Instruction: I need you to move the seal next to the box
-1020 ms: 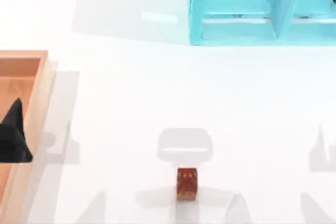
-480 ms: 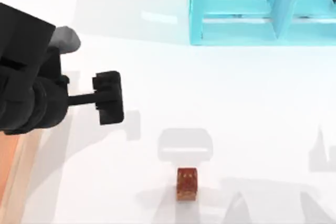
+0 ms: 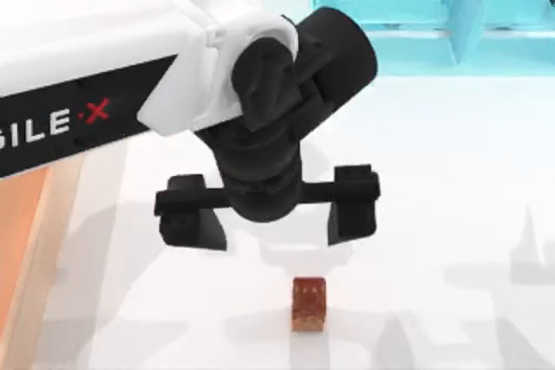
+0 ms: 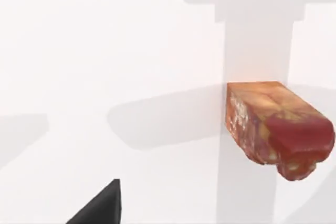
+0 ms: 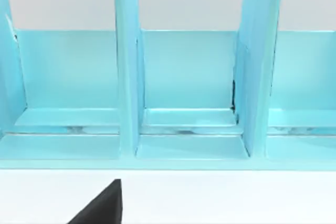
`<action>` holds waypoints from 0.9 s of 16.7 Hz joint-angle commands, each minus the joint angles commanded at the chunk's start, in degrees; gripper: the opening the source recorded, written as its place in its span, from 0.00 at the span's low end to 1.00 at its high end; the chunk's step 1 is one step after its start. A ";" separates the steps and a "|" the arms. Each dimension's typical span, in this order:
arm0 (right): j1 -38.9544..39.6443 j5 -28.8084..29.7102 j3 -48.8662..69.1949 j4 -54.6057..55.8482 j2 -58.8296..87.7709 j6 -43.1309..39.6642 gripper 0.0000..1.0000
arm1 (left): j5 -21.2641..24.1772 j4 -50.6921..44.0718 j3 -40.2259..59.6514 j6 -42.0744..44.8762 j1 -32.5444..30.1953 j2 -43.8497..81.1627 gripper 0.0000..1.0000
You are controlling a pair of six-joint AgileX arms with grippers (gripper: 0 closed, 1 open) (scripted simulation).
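The left gripper (image 3: 269, 214) hangs with its jaws spread wide, above the seal (image 3: 309, 304) and a little toward the shelf (image 3: 416, 15) from it, not yet centred over it. The seal lies bare on the table (image 3: 451, 214), well apart from the box (image 3: 26, 240), which sits far to the seal's left. I judge the main risk to be a descent from this offset: one finger could land on the seal or knock it aside, since it is small and probably light. The right gripper (image 5: 97, 205) faces the shelf; I cannot tell its jaws.
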 joint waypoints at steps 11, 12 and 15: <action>0.00 0.00 0.00 0.00 0.00 0.00 1.00 | -0.02 -5.90 8.76 -4.92 -4.92 9.80 1.00; 0.00 0.00 0.00 0.00 0.00 0.00 1.00 | -0.03 -5.21 8.17 -4.84 -4.97 10.03 1.00; 0.00 0.00 0.00 0.00 0.00 0.00 1.00 | -0.02 -0.21 4.71 -4.79 -4.97 11.51 1.00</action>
